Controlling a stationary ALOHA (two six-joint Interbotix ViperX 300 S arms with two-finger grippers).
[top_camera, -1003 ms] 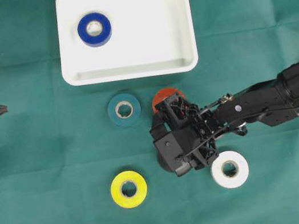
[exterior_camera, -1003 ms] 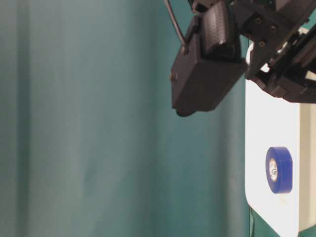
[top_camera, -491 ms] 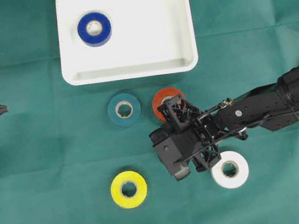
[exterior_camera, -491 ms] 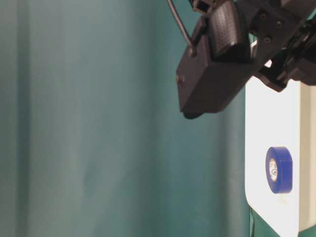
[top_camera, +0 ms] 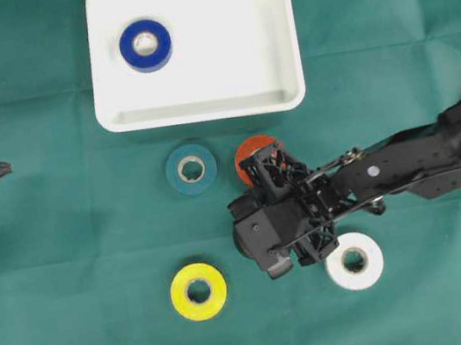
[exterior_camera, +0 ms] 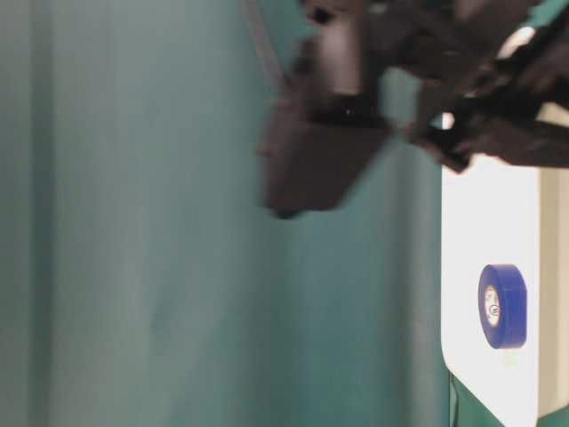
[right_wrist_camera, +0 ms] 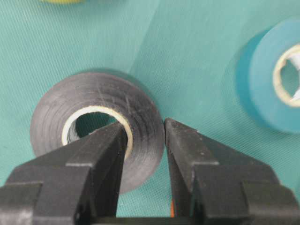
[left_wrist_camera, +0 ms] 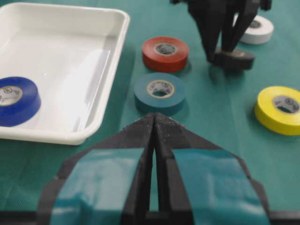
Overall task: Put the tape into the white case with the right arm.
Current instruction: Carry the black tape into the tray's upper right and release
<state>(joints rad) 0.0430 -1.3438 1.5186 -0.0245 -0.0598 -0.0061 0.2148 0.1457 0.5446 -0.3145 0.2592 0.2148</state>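
Gripping the black tape roll (right_wrist_camera: 96, 143) with the right pincer (right_wrist_camera: 143, 140), one finger inside the core and one outside the wall.

You are holding the roll clamped through its wall while it is just off the green counter (top_camera: 66, 255), so be lifting straight up before swinging; the red roll (left_wrist_camera: 165, 53) and the teal roll (right_wrist_camera: 276, 75) are sitting just beyond the fingertips, on the way to the white case (top_camera: 270, 40). That case is waiting farther out past them, with a blue roll (top_camera: 145, 44) already inside. The left pincer (left_wrist_camera: 154, 126) is resting together, well off to the side.
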